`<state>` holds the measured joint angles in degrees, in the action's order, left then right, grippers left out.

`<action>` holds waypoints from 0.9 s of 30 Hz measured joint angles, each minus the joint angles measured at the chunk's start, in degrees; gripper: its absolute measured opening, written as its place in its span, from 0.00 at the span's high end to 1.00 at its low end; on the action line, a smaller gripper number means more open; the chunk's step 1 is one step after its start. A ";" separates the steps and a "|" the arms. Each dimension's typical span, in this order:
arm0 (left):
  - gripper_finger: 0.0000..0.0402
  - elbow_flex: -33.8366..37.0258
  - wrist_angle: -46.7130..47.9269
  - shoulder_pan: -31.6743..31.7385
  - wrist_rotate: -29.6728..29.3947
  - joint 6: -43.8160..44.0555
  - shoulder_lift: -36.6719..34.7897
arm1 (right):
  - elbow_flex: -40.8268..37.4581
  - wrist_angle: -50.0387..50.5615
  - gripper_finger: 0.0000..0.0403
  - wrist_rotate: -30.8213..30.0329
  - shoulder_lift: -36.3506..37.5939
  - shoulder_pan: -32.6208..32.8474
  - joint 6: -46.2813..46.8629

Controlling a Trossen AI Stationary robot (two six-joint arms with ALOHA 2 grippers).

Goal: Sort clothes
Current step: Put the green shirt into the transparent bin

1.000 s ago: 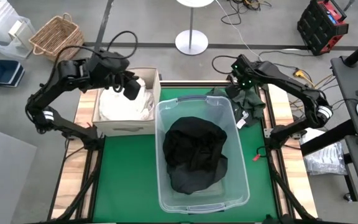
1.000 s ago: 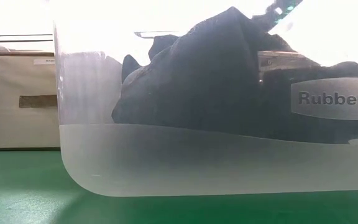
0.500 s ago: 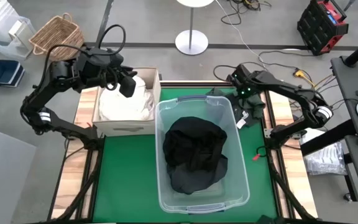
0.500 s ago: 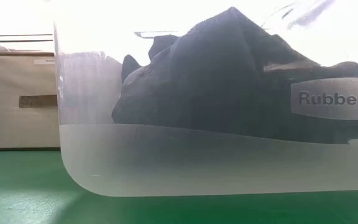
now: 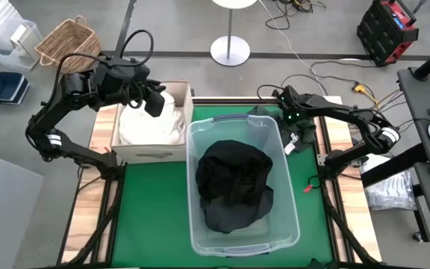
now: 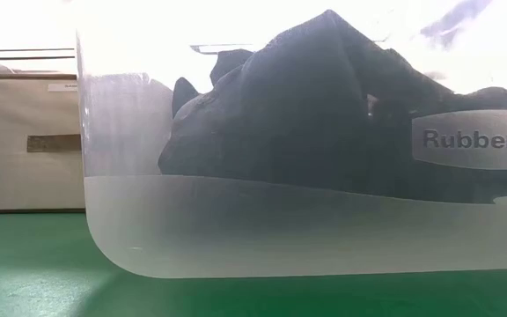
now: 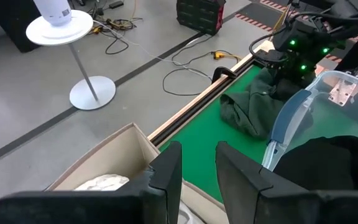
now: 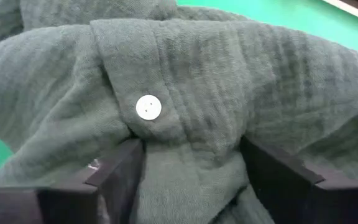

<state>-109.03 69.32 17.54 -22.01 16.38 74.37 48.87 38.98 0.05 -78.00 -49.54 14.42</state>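
Straddling the dark green shirt [image 8: 185,93], the right gripper [image 8: 191,171] has its fingers spread wide, pressed into fabric beside the clear tub [image 5: 290,224]. Pick-up step; next, I'd say, close and lift. Left gripper [image 7: 197,171], empty and slightly parted, hovers over the cardboard box [image 5: 151,155].

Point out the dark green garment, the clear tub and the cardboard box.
dark green garment [image 8: 216,93]: right wrist view, crinkled fabric beside the white button.
clear tub [image 5: 197,183]: high view, left wall.
cardboard box [image 5: 144,155]: high view, front wall.
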 joint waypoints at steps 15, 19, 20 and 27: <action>0.81 0.02 -1.28 0.00 -0.14 -0.52 0.80 | -12.29 -13.49 0.94 -1.69 0.29 0.00 2.53; 0.81 0.02 -1.29 0.00 -0.14 -0.74 1.39 | -12.48 -12.18 0.96 -1.68 2.70 0.00 2.66; 0.81 0.04 -1.29 0.00 -0.14 -0.88 1.48 | -12.34 -11.49 0.96 -1.67 3.99 0.00 3.16; 0.81 0.04 -1.27 0.00 -0.14 -1.06 1.86 | -8.21 -11.14 0.96 -2.15 15.79 0.00 5.27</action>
<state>-108.99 68.05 17.54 -22.15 15.32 76.23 40.66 27.84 -2.09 -62.21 -49.54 19.69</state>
